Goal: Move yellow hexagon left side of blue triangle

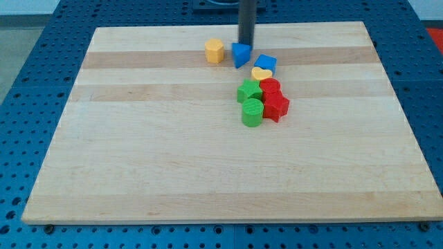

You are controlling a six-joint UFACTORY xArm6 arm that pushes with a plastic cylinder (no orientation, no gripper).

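Observation:
The yellow hexagon [214, 50] sits near the view's top on the wooden board [138, 152]. The blue triangle [240, 54] stands a short gap to its right. My tip [246, 43] is the lower end of the dark rod, just above and behind the blue triangle's top right edge, close to or touching it. The tip is to the right of the yellow hexagon, with the triangle between them.
A blue cube [265, 63] lies right of the triangle. Below it are a yellow heart [261, 73], a green star [248, 90], a red cylinder [270, 86], a red star [276, 106] and a green cylinder [252, 112], packed together.

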